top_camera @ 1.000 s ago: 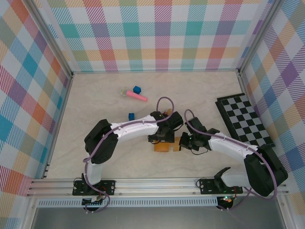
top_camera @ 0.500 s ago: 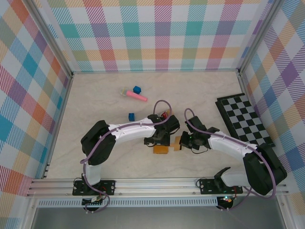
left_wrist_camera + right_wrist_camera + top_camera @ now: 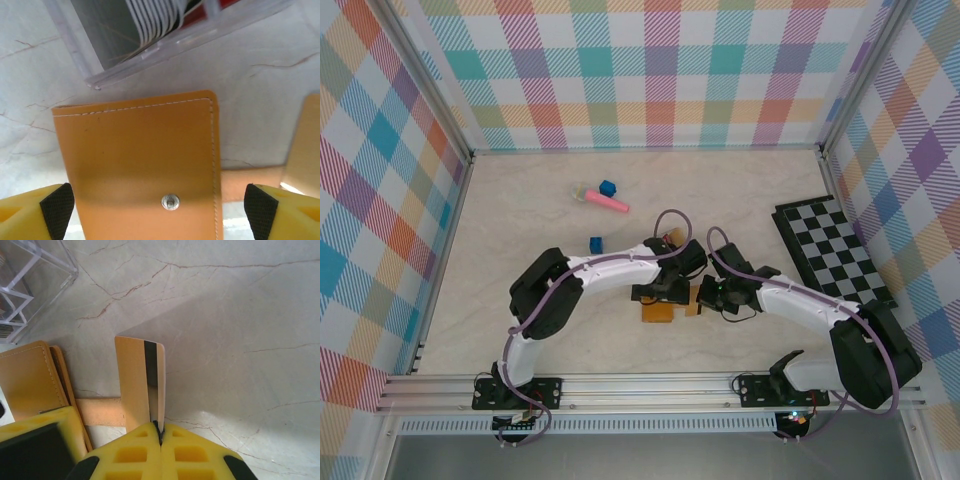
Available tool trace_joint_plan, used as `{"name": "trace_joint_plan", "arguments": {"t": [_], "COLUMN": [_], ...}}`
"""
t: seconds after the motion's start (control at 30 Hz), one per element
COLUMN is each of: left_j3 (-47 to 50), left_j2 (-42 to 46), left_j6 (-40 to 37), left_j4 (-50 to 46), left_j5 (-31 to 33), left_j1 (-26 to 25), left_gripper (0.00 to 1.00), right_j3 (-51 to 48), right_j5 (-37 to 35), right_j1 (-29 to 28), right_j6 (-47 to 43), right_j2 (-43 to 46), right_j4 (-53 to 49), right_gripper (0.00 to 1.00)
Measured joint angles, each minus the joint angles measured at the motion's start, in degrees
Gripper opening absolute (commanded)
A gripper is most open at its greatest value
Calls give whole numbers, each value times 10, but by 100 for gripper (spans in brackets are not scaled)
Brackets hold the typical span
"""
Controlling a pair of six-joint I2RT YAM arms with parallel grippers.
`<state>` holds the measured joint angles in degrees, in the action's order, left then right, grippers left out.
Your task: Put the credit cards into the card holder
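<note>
The card holder [image 3: 140,160] lies flat on the table [image 3: 520,220], just beside a clear card box [image 3: 150,50]. It is orange-brown leather with a stitched edge and one metal snap [image 3: 170,202]. The left gripper [image 3: 160,205] has spread wider above it and holds nothing, so the flap seems released. The right gripper [image 3: 161,437] is closed on a tan credit card [image 3: 134,385], ready to go in, I think.

Card holder [image 3: 140,155]: orange-brown leather, stitched edge, metal snap, flat on tabletop [image 3: 260,90], lower centre. Tan credit card [image 3: 137,385], black stripe, pinched in right tool [image 3: 161,430], just right of holder. Other cards [image 3: 155,20] fanned in clear case [image 3: 165,47], top centre.
</note>
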<state>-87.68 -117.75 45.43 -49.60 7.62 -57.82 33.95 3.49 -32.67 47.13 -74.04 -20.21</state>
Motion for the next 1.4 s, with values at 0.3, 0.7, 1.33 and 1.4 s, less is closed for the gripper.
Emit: {"name": "trace_joint_plan", "arguments": {"t": [0.3, 0.7, 1.33, 1.4], "left_j3": [0, 2, 33, 20], "left_j2": [-9, 45, 59, 45], "left_j6": [2, 2, -3, -3], "left_j4": [-15, -30, -10, -10], "left_j5": [12, 25, -7, -8], "left_j1": [2, 2, 20, 20], "left_gripper": [86, 83, 92, 92], "right_j3": [0, 0, 3, 3], "right_j5": [0, -4, -5, -5], "right_j1": [1, 4, 4, 4], "right_j6": [0, 0, 0, 0], "right_j2": [0, -12, -17, -17], "right_j4": [-1, -1, -2, -2], "right_gripper": [5, 5, 5, 5]}}
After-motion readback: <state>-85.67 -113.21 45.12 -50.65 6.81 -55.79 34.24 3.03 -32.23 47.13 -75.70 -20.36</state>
